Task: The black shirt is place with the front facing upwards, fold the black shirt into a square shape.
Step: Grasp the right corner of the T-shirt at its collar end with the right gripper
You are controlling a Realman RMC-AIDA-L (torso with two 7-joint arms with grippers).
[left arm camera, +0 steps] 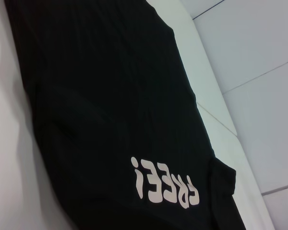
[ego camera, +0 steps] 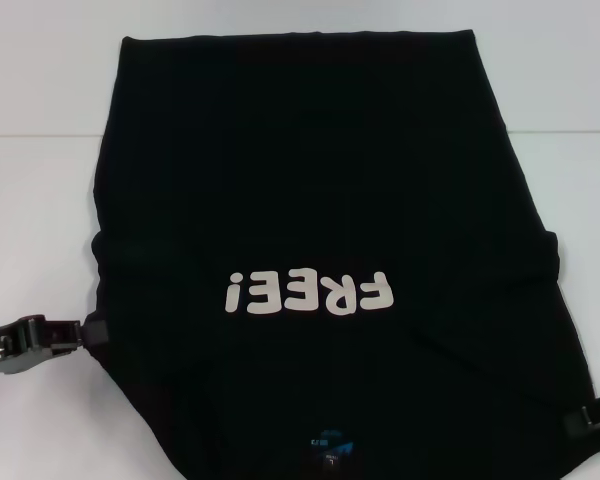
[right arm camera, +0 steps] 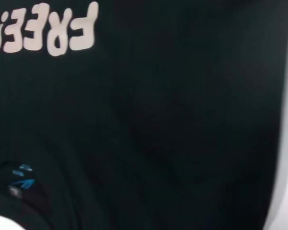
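Black shirt (ego camera: 320,200) lies face-up on the white bench (ego camera: 40,200) — left pincer (ego camera: 88,333) and right pincer (ego camera: 592,415) flank its near edges for folding; the left pincer grips the cloth, the right one doesn't yet.

Shirt (ego camera: 310,200) on the table (ego camera: 40,200), neck label (ego camera: 325,447) nearest the robot, left pincer (ego camera: 88,332) holding up its left edge, right pincer (ego camera: 585,418) at its right.

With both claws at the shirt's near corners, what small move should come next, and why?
Probably close the right claw on the shirt's near right edge, as it has no grip there yet. The black shirt lies with sleeves already folded in, the left claw holding up its near left edge, the right claw at its near right edge. The left has gripped cloth; the right is still part open.
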